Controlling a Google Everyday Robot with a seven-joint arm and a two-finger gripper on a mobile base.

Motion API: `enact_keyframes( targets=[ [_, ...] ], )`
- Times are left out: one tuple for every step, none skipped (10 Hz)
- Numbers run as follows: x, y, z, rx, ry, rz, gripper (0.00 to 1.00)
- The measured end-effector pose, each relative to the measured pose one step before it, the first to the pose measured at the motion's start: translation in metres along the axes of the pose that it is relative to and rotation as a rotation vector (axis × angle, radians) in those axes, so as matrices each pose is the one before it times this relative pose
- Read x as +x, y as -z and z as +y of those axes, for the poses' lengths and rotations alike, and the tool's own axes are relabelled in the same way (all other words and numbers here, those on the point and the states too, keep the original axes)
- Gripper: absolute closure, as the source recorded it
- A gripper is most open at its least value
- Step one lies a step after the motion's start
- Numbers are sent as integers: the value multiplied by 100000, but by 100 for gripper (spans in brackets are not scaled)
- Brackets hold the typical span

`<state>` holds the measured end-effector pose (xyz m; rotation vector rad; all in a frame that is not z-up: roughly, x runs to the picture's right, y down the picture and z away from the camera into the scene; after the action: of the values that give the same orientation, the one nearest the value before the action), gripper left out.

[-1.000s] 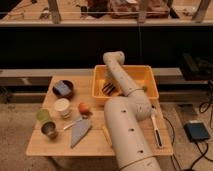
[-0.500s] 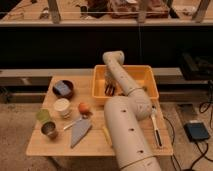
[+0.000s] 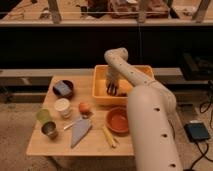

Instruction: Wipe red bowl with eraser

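Note:
The red bowl point(image 3: 118, 120) sits on the wooden table point(image 3: 60, 145), just in front of the yellow bin point(image 3: 99, 76). My gripper point(image 3: 111, 89) reaches straight down into that bin from the bent white arm. Its fingers are shut beside a small dark block, the eraser point(image 3: 115, 92), above the bin's floor. The eraser shows to the right of the gripper. The gripper is behind the red bowl and a little to its left.
A dark bowl with a blue block point(image 3: 63, 88) stands at the back left. A white cup point(image 3: 62, 107), an orange ball point(image 3: 85, 107), a green cup point(image 3: 43, 115) and a metal cup point(image 3: 49, 130) are on the left. A grey wedge point(image 3: 80, 131) and a yellow stick point(image 3: 109, 136) lie near the front. The robot's white body point(image 3: 150, 130) blocks the table's right side.
The arm has risen a little in the yellow bin. The fingers have drawn together beside the dark block.

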<state>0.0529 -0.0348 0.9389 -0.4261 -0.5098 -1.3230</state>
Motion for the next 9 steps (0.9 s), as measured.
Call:
enact_keyframes(
  targets=[
    [-577,2013,368,377,812,1469,100],
    [-721,2260,431,409,1194,1814,100],
    [-1176,2532,-207,1159,2668,2162,100],
    [-1282,1795,-96,813,2524,1924,100],
    [-898,1181,195,204,1882,1607,100],
    [-476,629,274,156,1004,781,100],
    [-315,925,16,317,2963,1185,100],
    [-577,756,-474,1417,2610,-86,100],
    [-704,568,10,568,1732,-242,100]
  ],
)
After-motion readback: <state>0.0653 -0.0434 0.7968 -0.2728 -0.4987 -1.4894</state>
